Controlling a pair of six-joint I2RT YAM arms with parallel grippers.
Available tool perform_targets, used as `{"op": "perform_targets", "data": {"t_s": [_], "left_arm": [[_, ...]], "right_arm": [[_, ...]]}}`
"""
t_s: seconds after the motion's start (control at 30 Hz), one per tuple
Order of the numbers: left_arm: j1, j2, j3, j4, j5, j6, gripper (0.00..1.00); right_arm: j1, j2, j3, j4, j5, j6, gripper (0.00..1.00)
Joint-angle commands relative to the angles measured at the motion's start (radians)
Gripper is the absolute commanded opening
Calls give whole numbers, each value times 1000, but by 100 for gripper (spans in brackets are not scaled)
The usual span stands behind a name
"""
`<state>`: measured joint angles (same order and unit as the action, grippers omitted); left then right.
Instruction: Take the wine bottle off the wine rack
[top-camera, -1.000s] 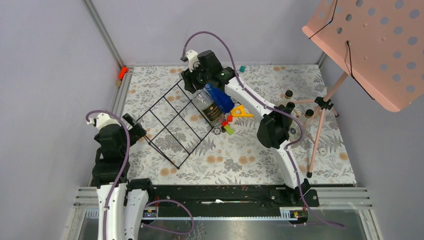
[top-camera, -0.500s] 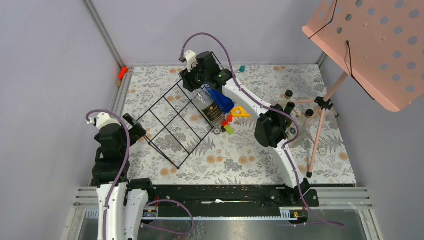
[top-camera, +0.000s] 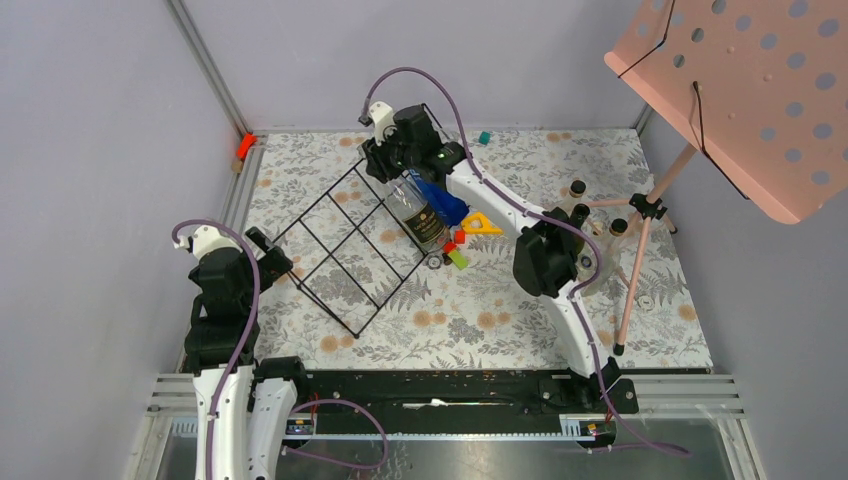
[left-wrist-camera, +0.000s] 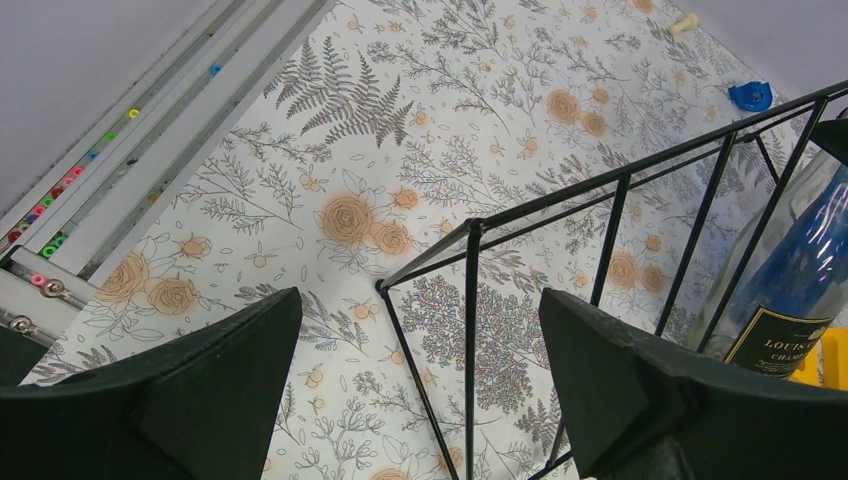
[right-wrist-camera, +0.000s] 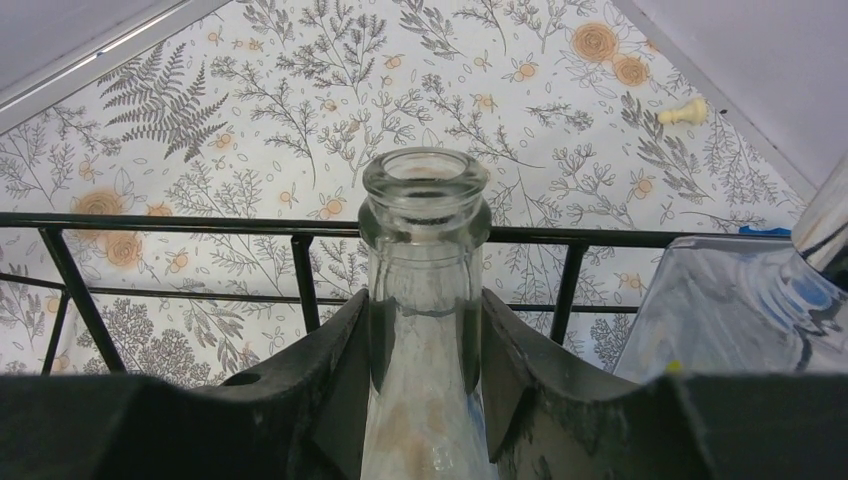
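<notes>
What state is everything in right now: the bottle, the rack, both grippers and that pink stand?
wine bottle: uncorked, tilted, leaning on the rack, gripped at the neck.
wine rack: standing, with the bottle resting on it.
right gripper: shut on the wine bottle's neck.
left gripper: open, empty, by the rack's corner.
music stand: upright, desk tilted.

Bare floral table (top-camera: 500, 320) lies open across the lower centre of the top view. The wine rack (top-camera: 350, 245) fills the centre left with wire grid, its corner just ahead of the left gripper (left-wrist-camera: 418, 300), between the wide-spread fingers. Small toys (top-camera: 481, 223) crowd the mat right of the wine bottle (top-camera: 420, 215). The pink music stand (top-camera: 740, 90) overhangs the upper right, legs planted at the right. In the right wrist view, 2 horizontal rack bars cross behind the bottle's neck.
</notes>
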<state>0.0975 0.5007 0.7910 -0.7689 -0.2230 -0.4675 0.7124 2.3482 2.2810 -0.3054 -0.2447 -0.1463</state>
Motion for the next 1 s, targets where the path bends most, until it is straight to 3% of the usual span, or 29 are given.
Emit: {"op": "perform_targets", "data": {"t_s": [0.0, 0.5, 0.97], "left_arm": [[5, -8, 5, 38, 4, 12, 99], [5, -5, 4, 43, 11, 12, 99], [5, -1, 2, 46, 16, 12, 99]], "right_arm": [[16, -142, -72, 88, 18, -16, 4], [18, -463, -480, 371, 13, -42, 0], [18, -725, -723, 508, 25, 46, 0]]}}
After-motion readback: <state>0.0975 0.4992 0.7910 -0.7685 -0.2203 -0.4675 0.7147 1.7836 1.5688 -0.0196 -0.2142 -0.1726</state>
